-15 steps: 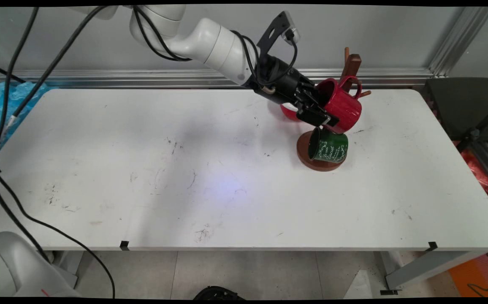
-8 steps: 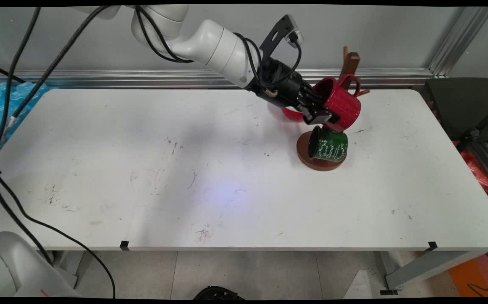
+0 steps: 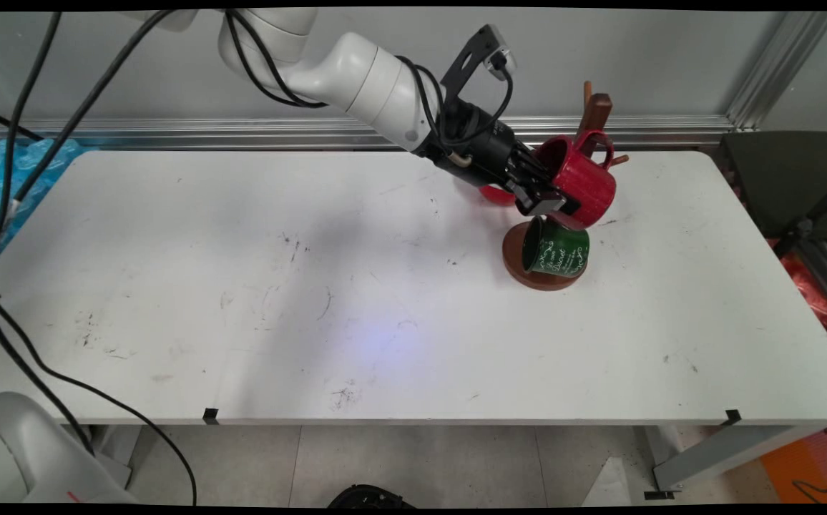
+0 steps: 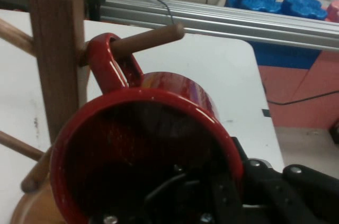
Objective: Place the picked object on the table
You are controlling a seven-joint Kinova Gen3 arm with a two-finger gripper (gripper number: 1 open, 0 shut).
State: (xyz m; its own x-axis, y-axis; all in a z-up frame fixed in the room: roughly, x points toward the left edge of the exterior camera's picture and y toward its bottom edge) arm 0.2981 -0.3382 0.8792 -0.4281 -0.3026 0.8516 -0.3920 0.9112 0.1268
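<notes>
Cables (image 3: 20, 179) hang black down the left side, past the table's (image 3: 170, 286) left edge. Toward the far right part of the table the white arm (image 3: 363, 75) reaches in from the upper left, and its gripper (image 3: 546, 193) is clamped on the rim of a red mug (image 3: 589, 182), one finger inside the cup and the other outside against its wall, the mouth of the mug turned toward the hand. In the hand view the red mug (image 4: 153, 144) fills the frame, and its handle (image 4: 108, 65) is looped over a wooden peg (image 4: 151, 38) of the mug tree (image 3: 594, 114), whose upright post (image 4: 55, 60) stands just beside it. Behind the gripper, near the table's far edge, a sliver of another red thing (image 3: 496, 194) shows; I cannot tell what it is. Just below the red mug a green mug (image 3: 556, 249) with white lettering lies tipped on its side over the tree's round brown base (image 3: 539, 275), its mouth facing left.
</notes>
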